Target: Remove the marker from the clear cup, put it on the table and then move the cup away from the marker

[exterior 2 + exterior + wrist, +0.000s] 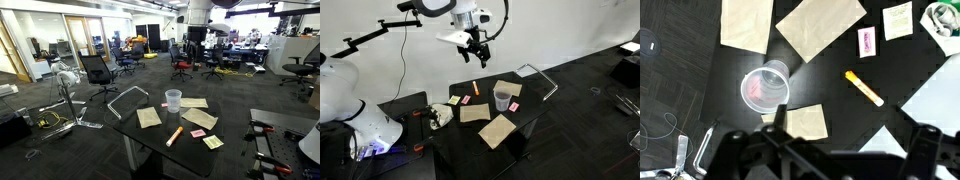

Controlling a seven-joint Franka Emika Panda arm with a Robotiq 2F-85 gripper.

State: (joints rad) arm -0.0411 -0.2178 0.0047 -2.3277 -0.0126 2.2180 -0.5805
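Marker (864, 88) is already out, lying flat on the black tabletop (825, 70), well apart from the clear cup (765, 88). The cup stands upright with no marker in it, with cardboard pieces (820, 25) around it. So as I read it, only the last bit is left: shifting the cup away. My tool (850, 128) hangs high over everything, spread wide with nothing in it. Next I'd need to drop down, line up on the cup's wall and squeeze gently, since it looks like thin plastic. Then carry it to the side opposite the marker without clipping the cardboard.
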